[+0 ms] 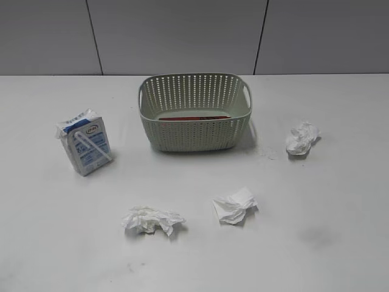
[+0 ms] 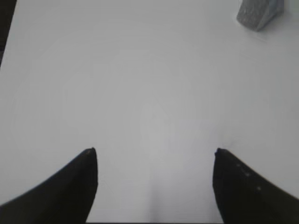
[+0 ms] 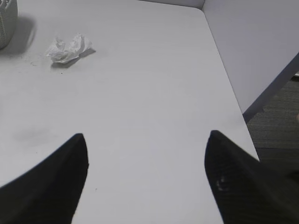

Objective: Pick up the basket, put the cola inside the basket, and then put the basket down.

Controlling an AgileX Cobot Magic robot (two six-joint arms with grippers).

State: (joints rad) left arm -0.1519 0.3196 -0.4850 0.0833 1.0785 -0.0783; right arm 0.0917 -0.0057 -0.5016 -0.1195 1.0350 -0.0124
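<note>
- Right now I am seeing the basket [image 1: 194, 112] sitting on the worktop [image 1: 316, 237] at upper centre of the exterior frame, its long axis running left to right across the picture, one cut-out handle at each short end.
- Lying inside it, the cola [image 1: 194, 117] is showing only as a thin red strip along the floor, its length running the same way as the basket's.
- Judging from this, the can is already in and the basket already down, so I am treating the task as near finished.
- In the left wrist view I am watching the left gripper [image 2: 155, 151] hanging spread wide over bare worktop, holding nothing, with the drink carton [image 2: 259, 13] at the upper right corner.
- Over on the other side, the right gripper [image 3: 145, 135] is likewise spread and empty; a sliver of basket is peeking in at upper left, with a crumpled tissue [image 3: 68, 48] just beside it, so this arm looks the nearer one.
- To that gripper's right the worktop edge is running close, so I am reckoning on more room toward the left.
</note>
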